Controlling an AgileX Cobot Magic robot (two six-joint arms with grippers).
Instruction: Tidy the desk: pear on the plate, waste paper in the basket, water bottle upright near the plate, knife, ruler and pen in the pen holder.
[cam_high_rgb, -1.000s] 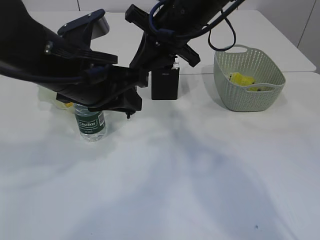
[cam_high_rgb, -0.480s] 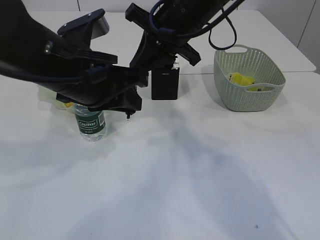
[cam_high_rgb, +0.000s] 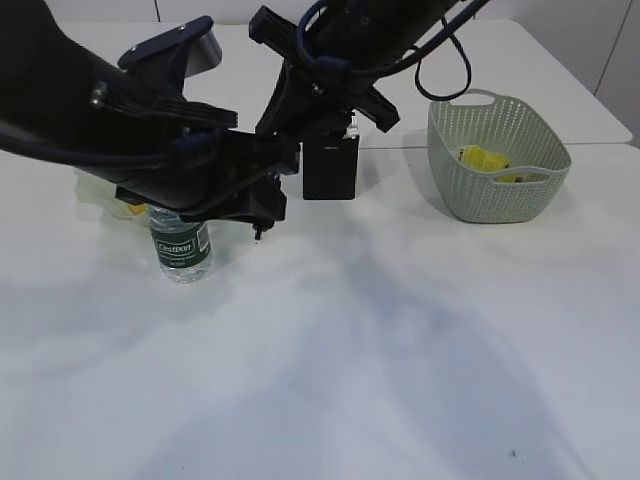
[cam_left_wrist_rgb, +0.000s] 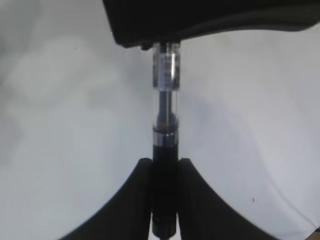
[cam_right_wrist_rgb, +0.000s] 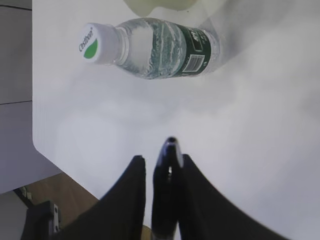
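The left tool (cam_left_wrist_rgb: 165, 162) is clenched on the pen (cam_left_wrist_rgb: 165, 115), both fingers pressed to the black grip section while the clear barrel runs straight out ahead of the tips, until its far end is hidden behind a dark arm part. The pen looks light, stiff and smooth, so it could swivel or slide in a two-point pinch. The hold on the darker grip section seems a sound one, as it leaves a long free end to steer into an opening. Below the tool lies bare white desk (cam_high_rgb: 400, 350). The right tool (cam_right_wrist_rgb: 162, 159) has a slim dark item (cam_right_wrist_rgb: 167, 190) standing between its fingers, with a sliver of gap on one side. Whether it is gripped or let go I cannot tell, nor which item it is. Beyond that tool's tips the water bottle (cam_right_wrist_rgb: 160, 47) stands upright on the desk, cap on. It is smooth-walled and probably best taken around its labelled middle. Just past the bottle is the edge of the plate (cam_right_wrist_rgb: 150, 5). In the exterior view the pen holder (cam_high_rgb: 330, 170) sits directly under the right tool and off to the right of the left one. Farther out on that side is the basket (cam_high_rgb: 450, 190), with the waste paper (cam_high_rgb: 480, 158) already inside it.
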